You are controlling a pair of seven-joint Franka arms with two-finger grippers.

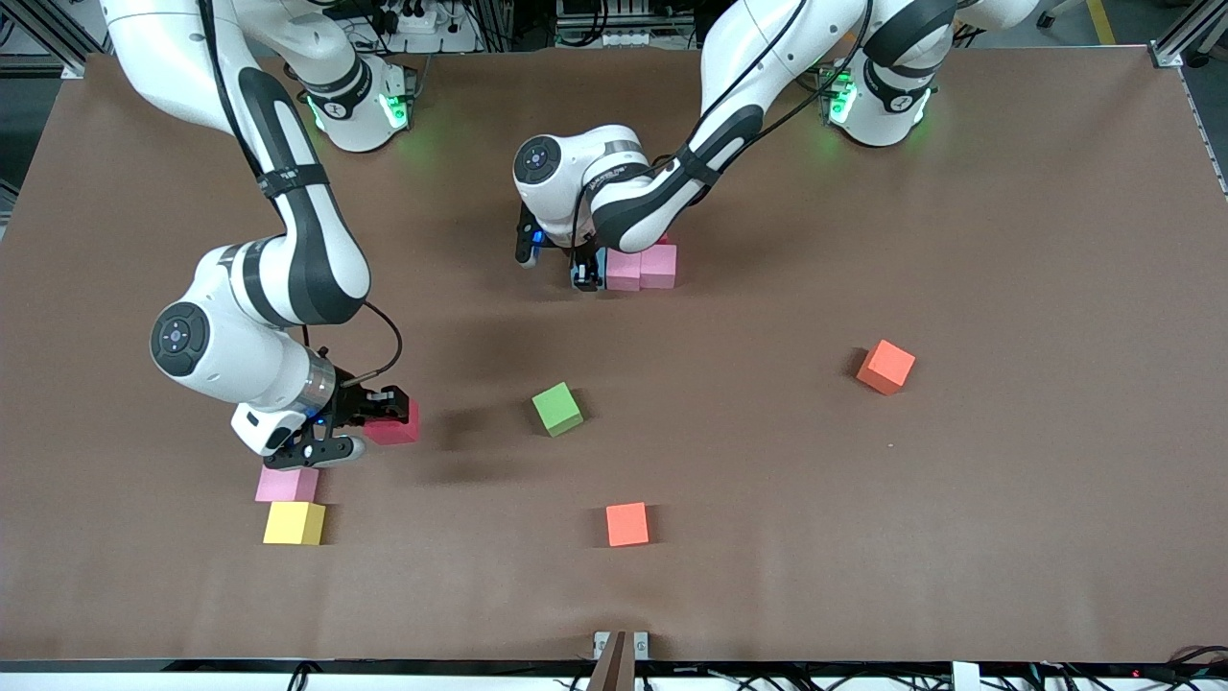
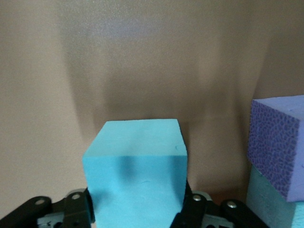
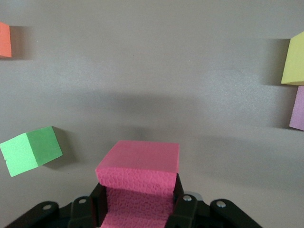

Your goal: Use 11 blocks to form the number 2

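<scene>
My left gripper (image 1: 587,274) (image 2: 137,209) is low at the table's middle, letting go of a light blue block (image 2: 137,156) that sits by two touching pink blocks (image 1: 640,268). A purple block (image 2: 278,142) and another light blue block (image 2: 270,204) lie close beside it; the arm hides them in the front view. My right gripper (image 1: 389,422) (image 3: 140,199) is shut on a deep pink-red block (image 1: 401,429) (image 3: 140,166) well above the table, beside a loose pink block (image 1: 286,485). A green block (image 1: 557,408) (image 3: 31,152) and two orange-red blocks (image 1: 885,367) (image 1: 627,524) lie scattered.
A yellow cube (image 1: 294,523) (image 3: 294,59) touches the loose pink block on the side nearer the front camera. The left arm's forearm hangs over the blocks at the middle. A small bracket (image 1: 621,645) sits at the table's front edge.
</scene>
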